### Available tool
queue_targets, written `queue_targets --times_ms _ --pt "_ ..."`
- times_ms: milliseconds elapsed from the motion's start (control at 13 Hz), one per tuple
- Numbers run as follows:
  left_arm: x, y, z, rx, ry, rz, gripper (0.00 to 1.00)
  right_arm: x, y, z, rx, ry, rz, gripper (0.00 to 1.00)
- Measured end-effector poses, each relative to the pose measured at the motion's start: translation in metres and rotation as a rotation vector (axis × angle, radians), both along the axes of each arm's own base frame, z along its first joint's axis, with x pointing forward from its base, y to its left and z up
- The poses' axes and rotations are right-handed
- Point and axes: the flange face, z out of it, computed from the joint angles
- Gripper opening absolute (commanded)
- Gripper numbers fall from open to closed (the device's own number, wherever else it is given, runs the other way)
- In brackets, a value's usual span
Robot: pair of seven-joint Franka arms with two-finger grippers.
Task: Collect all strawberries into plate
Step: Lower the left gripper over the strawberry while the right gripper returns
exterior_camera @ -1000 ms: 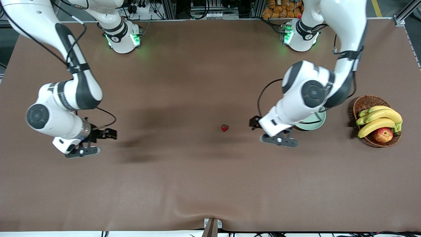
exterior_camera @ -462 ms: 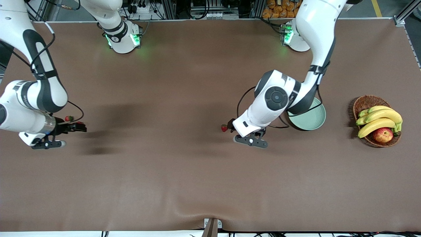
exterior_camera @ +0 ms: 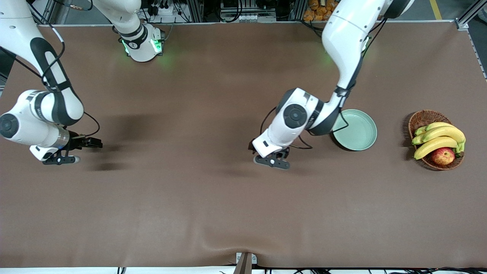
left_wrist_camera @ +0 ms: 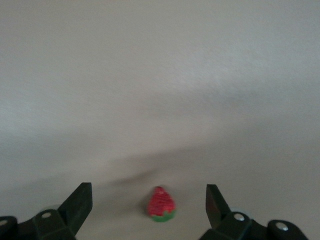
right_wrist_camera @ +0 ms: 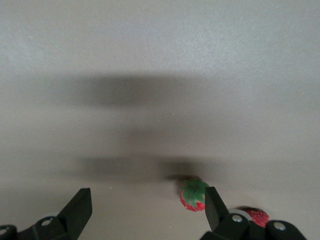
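Observation:
The mint-green plate (exterior_camera: 359,134) sits toward the left arm's end of the table and holds nothing. My left gripper (exterior_camera: 268,154) is open, low over mid-table. In the left wrist view (left_wrist_camera: 148,201) one strawberry (left_wrist_camera: 161,205) lies on the table between the open fingers, untouched; the arm hides it in the front view. My right gripper (exterior_camera: 62,152) is open, low at the right arm's end. In the right wrist view (right_wrist_camera: 148,202) a strawberry (right_wrist_camera: 192,195) with its green top up lies just inside one finger (right_wrist_camera: 214,207). Another strawberry (right_wrist_camera: 257,216) lies just outside that finger.
A brown wicker basket (exterior_camera: 420,120) with bananas (exterior_camera: 437,139) and an apple (exterior_camera: 443,156) stands beside the plate, nearer the table's end. The brown table cloth (exterior_camera: 213,213) spreads wide between the arms and toward the front camera.
My left arm swung from over the plate to mid-table, uncovering the plate and covering the middle strawberry. My right arm moved toward its end of the table and settled low.

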Motion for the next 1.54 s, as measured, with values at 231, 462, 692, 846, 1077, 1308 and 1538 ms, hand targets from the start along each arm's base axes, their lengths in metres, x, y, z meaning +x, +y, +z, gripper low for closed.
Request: queue_targets --times_ms 231,462,692,846,1077,1308,1538 --pt "-0.008 -0.01 -0.009 0.003 0.009 0.003 0.92 -0.016 -0.013 -0.015 -0.002 -0.019 -0.006 1.0" --pt "-0.008 -0.002 -0.018 0.019 0.023 0.011 0.9 -0.023 -0.025 -0.02 0.0 -0.015 -0.007 1.0" --pt "-0.011 0.001 -0.032 0.033 0.04 0.012 0.86 -0.025 -0.028 -0.024 0.003 -0.016 -0.007 1.0" --pt "-0.013 0.002 -0.039 0.04 0.05 0.012 0.86 -0.027 -0.029 -0.03 0.007 -0.011 -0.005 1.0" --pt "-0.017 0.001 -0.045 0.046 0.063 0.025 0.86 -0.028 -0.031 -0.035 0.01 -0.012 -0.005 1.0" --pt "-0.026 -0.01 -0.045 0.047 0.07 0.033 0.79 -0.029 -0.032 -0.038 0.012 -0.012 -0.001 1.0" --pt "-0.032 -0.015 -0.047 0.05 0.074 0.027 0.75 -0.03 -0.035 -0.04 0.013 -0.011 -0.003 1.0"
